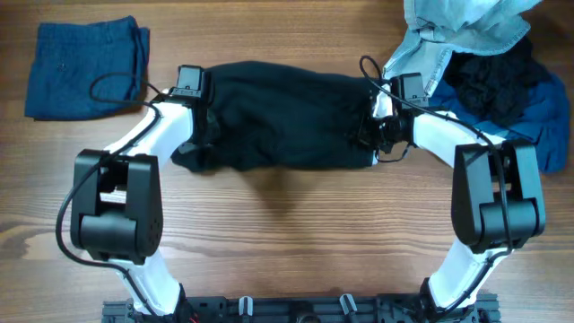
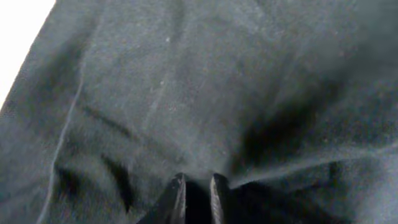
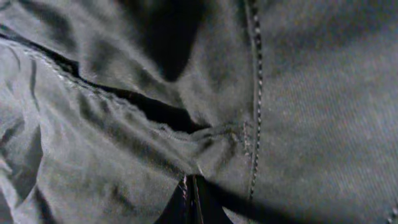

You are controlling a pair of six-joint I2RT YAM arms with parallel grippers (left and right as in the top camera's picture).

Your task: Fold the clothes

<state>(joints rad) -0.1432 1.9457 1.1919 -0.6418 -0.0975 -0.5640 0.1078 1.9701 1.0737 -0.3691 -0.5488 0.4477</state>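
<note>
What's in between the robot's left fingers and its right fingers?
The black shorts fill the whole gap from the left fingers to the right fingers. The overhead view shows it.

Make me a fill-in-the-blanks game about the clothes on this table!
1. The shorts in the middle are coloured ___.
2. The folded dark blue piece lies at the far ___ corner of the table.
3. The right end effector is ___ on the shorts.
Missing words: black; left; shut.
</note>
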